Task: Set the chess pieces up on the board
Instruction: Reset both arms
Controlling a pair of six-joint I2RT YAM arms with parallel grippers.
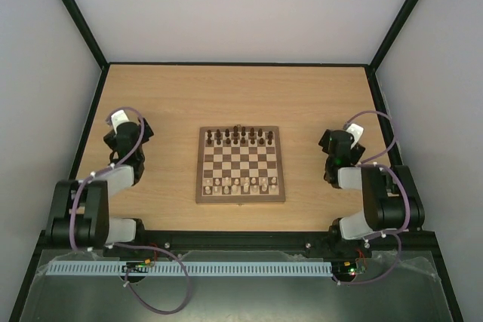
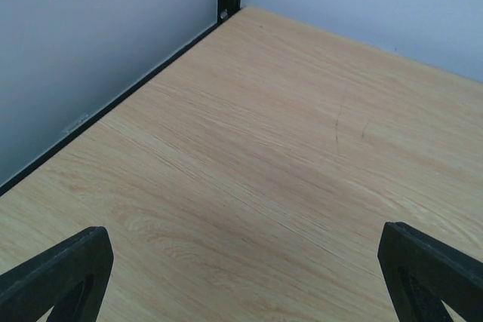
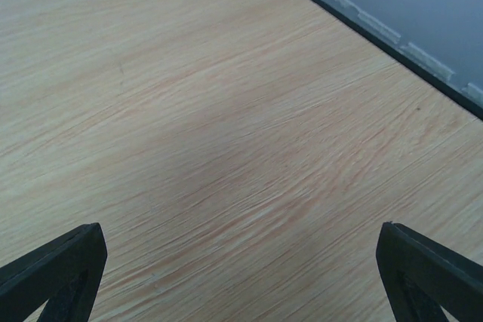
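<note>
Gaping wide, left fingers (image 2: pixel 75 256) and right fingers (image 3: pixel 423 262) flank the checkered, apparently wooden board (image 1: pixel 241 164).

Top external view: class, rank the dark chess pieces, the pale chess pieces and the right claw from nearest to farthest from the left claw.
1. The dark chess pieces, on the far rows of the board, about level with the left claw.
2. The pale chess pieces, on the near rows, slightly farther.
3. The right claw, beyond the board's right side.
</note>
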